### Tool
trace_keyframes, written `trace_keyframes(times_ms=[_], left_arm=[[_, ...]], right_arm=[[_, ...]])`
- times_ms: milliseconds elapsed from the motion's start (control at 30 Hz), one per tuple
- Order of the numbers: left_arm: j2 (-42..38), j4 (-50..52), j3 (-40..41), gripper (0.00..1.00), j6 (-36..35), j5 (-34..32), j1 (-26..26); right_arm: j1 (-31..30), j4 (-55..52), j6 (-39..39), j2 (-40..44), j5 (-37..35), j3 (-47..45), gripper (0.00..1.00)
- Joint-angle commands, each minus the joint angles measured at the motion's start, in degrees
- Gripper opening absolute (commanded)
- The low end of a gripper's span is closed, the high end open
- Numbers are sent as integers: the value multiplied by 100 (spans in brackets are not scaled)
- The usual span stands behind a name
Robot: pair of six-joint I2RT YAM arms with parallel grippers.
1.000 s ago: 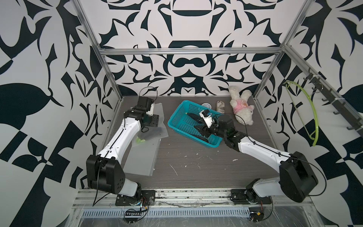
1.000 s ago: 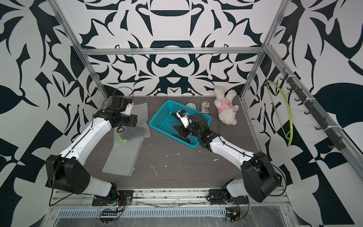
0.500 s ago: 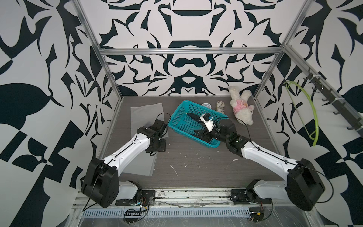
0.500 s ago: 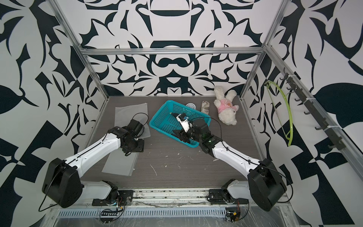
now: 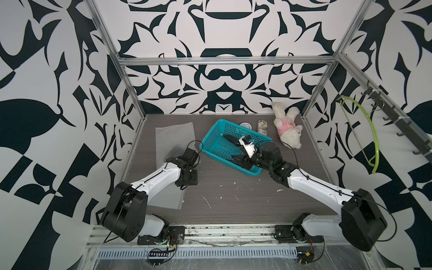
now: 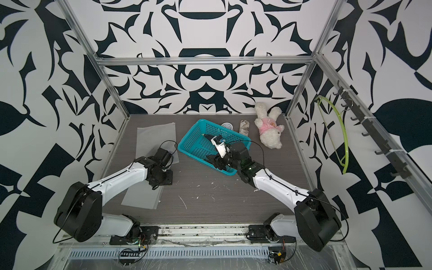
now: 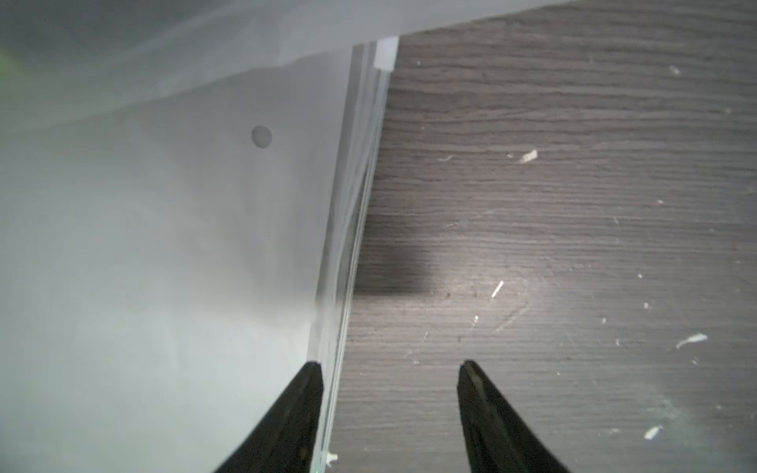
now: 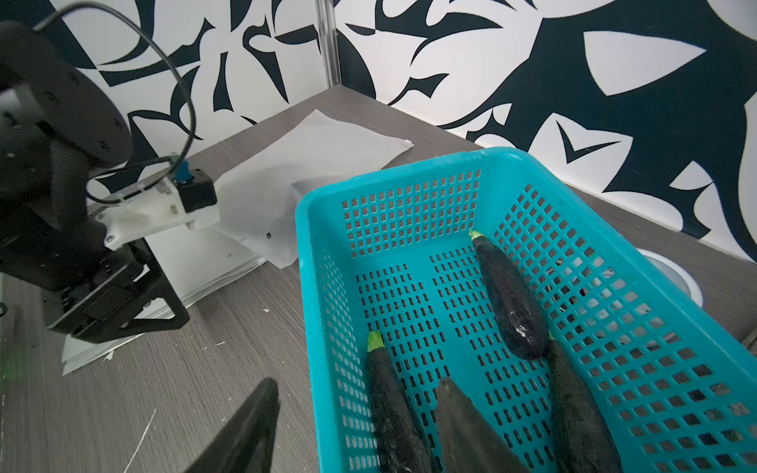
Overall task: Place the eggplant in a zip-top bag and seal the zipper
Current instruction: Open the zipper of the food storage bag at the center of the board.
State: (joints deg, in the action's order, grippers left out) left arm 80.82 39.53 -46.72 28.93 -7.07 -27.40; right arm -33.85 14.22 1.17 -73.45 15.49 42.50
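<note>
Black right gripper (image 8: 358, 383) jaws stand apart and empty, straddling an eggplant (image 8: 393, 405) and the near wall of the teal basket (image 8: 323, 327), so closing could pinch the wall too; the left gripper (image 7: 389, 364), likewise parted, hovers at the edge of the zip-top bag (image 7: 164, 245).

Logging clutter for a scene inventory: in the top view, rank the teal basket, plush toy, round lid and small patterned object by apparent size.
In a top view:
1. teal basket
2. plush toy
3. small patterned object
4. round lid; the basket hides part of it.
</note>
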Motion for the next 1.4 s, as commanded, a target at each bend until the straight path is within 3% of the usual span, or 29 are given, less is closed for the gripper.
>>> trace_keyframes(times_ms=[0, 267, 867, 1233, 1367], left_arm=[[53, -95, 33, 54, -67, -68, 220], [241, -237, 166, 50, 7, 80, 400], [772, -236, 150, 30, 183, 195, 622], [725, -57, 32, 0, 188, 211, 622], [637, 83, -80, 0, 175, 326, 622]], right_arm=[[-11, 171, -75, 103, 86, -13, 61], [-13, 160, -38, 53, 60, -22, 60], [-15, 100, 47, -58, 104, 16, 59], [-10, 55, 100, -86, 171, 48, 59], [-8, -23, 110, -91, 231, 74, 59]])
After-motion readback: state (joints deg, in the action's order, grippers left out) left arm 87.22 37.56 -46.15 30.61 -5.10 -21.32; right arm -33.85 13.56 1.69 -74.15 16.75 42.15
